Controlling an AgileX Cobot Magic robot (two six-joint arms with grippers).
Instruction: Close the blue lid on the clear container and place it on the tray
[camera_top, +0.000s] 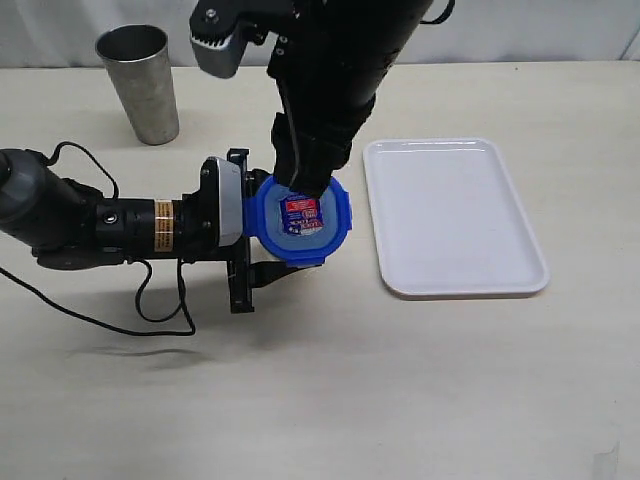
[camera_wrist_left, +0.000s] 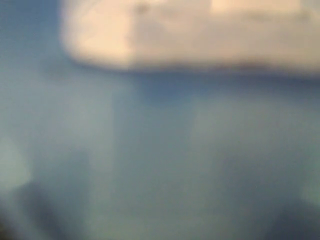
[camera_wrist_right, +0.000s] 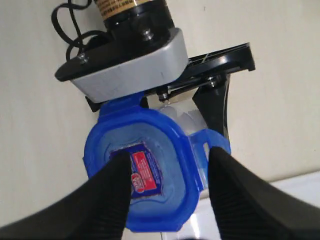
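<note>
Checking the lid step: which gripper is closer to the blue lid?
Left: the right gripper hovers open over the lid; the left gripper grips the container beneath it.

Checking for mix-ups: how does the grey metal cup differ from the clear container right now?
The metal cup is opaque grey; the clear container is see-through. The cup is open-topped and stands alone; the container wears the blue lid and sits in the left gripper. Both are upright.

The blue lid (camera_top: 300, 222), sticker up, sits atop the clear container (camera_wrist_right: 192, 120) beside the white tray (camera_top: 455, 215).
</note>
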